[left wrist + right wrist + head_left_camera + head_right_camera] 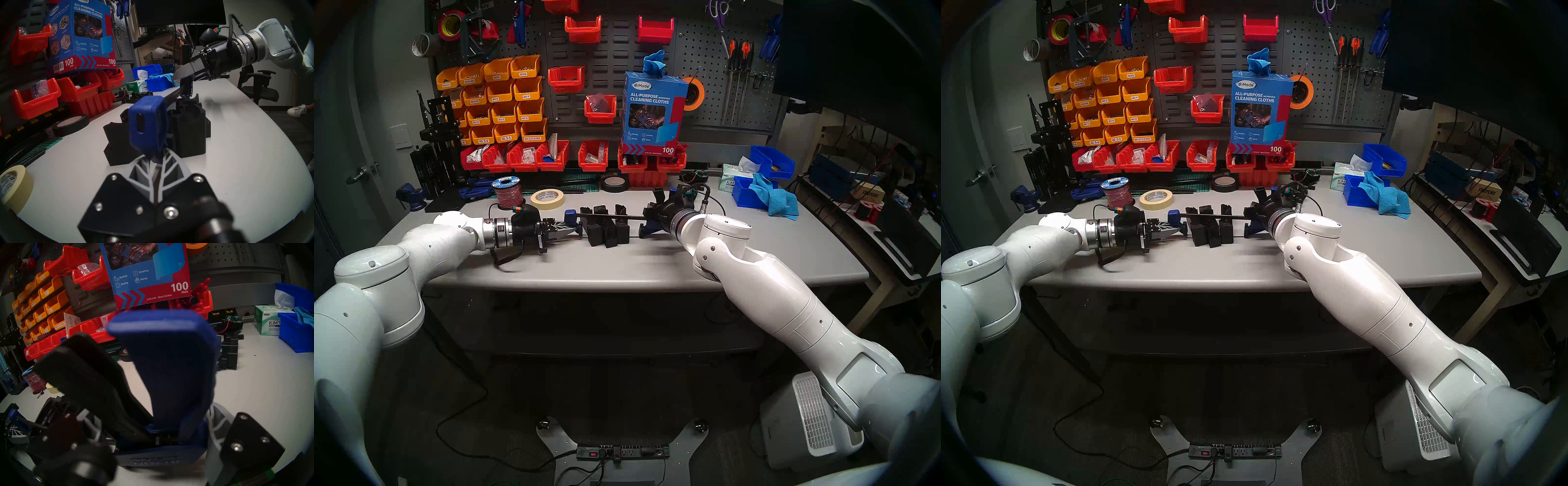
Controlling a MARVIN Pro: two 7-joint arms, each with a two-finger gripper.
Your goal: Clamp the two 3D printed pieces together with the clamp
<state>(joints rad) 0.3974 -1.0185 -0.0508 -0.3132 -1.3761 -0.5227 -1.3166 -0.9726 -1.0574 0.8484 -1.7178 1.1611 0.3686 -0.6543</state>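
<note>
The clamp (605, 216) lies level across the table's middle, its thin black bar running left to right over the three 3D printed pieces (607, 229). These matte black notched blocks (186, 132) stand side by side on the table between the clamp's jaws. My left gripper (575, 232) is shut on the lower part of the clamp's blue end jaw (146, 125). My right gripper (653, 217) is shut on the clamp's handle end; in the right wrist view the blue handle (169, 370) and black trigger (85, 370) sit between its fingers.
A masking tape roll (547, 199), a red wire spool (506, 193) and a black tape roll (614, 183) lie behind the clamp. Blue bins with a blue cloth (768, 197) and a tissue box (729, 180) stand at the back right. Red bins (551, 156) line the back.
</note>
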